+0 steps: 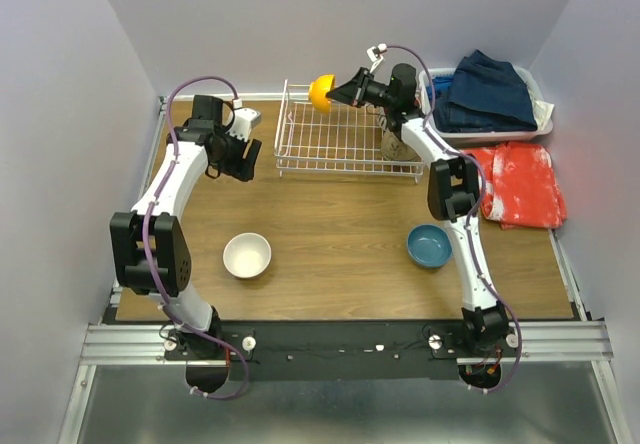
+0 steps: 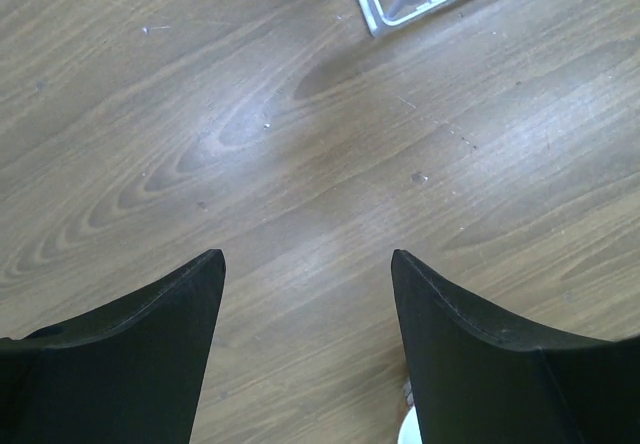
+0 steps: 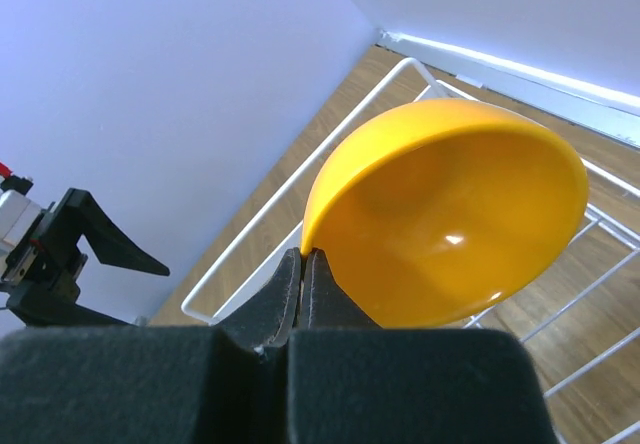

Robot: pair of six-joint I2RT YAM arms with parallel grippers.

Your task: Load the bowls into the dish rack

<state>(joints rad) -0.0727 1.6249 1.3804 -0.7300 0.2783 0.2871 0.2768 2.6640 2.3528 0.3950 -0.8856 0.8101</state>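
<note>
My right gripper (image 3: 304, 254) is shut on the rim of an orange bowl (image 3: 450, 214), which it holds tilted in the air over the far left part of the white wire dish rack (image 1: 345, 139). In the top view that orange bowl (image 1: 321, 92) hangs by the rack's back edge. A white bowl (image 1: 247, 255) sits upright on the table at the near left, and a blue bowl (image 1: 429, 246) at the near right. My left gripper (image 2: 306, 254) is open and empty above bare wood, just left of the rack's corner (image 2: 400, 4).
A white basket of blue clothes (image 1: 485, 94) stands at the far right, with a red cloth (image 1: 520, 184) in front of it. A tan-brown object (image 1: 398, 144) sits at the rack's right end, partly hidden by my right arm. Walls close in on three sides.
</note>
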